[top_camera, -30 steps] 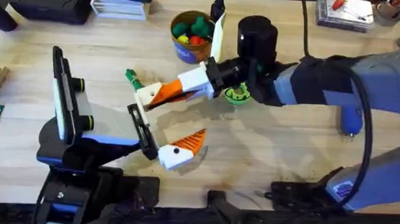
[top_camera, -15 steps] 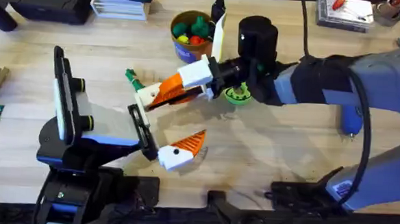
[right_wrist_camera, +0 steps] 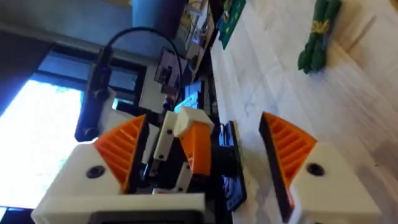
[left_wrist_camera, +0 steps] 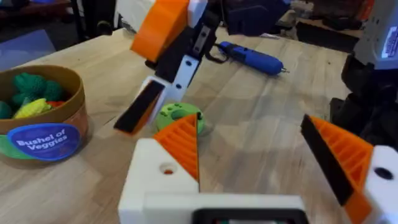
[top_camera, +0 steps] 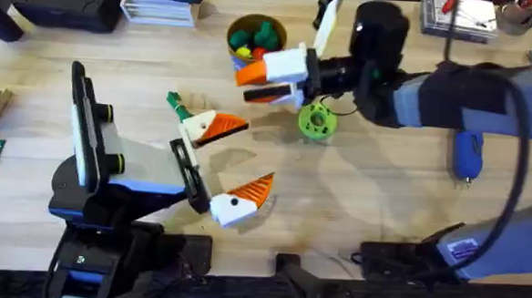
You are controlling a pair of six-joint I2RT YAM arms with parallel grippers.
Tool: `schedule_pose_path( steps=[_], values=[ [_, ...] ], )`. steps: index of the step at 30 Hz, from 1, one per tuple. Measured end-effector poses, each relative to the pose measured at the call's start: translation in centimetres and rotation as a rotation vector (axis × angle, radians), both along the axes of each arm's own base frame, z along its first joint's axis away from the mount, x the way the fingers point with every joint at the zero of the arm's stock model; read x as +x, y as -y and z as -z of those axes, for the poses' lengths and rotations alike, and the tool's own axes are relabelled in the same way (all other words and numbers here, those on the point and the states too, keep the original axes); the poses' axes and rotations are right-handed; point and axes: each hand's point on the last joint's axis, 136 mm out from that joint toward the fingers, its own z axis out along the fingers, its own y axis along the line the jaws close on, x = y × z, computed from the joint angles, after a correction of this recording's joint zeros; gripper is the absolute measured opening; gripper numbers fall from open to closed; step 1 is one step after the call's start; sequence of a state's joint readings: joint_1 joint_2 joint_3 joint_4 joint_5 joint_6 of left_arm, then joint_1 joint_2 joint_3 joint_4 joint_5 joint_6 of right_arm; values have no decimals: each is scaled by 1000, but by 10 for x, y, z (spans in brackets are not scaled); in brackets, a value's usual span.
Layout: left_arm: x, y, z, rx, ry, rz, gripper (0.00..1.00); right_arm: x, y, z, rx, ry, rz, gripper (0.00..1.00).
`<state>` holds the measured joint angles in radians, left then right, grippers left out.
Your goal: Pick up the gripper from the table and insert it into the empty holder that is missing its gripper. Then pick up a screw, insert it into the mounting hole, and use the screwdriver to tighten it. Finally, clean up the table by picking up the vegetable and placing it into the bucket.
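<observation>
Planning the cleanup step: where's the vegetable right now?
In the overhead view the vegetable lies on the table left of centre, beside the left arm's upper finger, left of the bucket.

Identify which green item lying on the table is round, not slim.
The bright green disc with holes, nearer the blue screwdriver; the green vegetable to its left is slim.

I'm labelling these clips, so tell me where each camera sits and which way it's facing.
Overhead: above the arm bases, looking down and forward over the table; shows both arms.
Left wrist: on the left arm, facing across the table toward the right pincer, green disc and blue screwdriver; its own orange pads at the bottom.
Right wrist: on the right arm, tilted view toward the green vegetable; its own pads below.
Shared: the overhead and left wrist views both show the bucket.
</observation>
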<state>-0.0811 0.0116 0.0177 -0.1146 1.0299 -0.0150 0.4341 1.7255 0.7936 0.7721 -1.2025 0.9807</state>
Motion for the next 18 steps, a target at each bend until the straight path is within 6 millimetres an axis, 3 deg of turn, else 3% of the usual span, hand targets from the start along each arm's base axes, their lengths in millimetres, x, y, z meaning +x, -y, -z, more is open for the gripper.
schedule_pose_path(
  steps=[8,14,18],
  values=[
    [0,0,0,0,0,1,985,30,38,-49,18,153,170,994],
    [-1,0,0,0,-1,3,985,42,76,-29,-191,86,358,994],
    [-1,0,0,0,0,3,985,36,97,-33,-355,160,434,994]
  ],
)
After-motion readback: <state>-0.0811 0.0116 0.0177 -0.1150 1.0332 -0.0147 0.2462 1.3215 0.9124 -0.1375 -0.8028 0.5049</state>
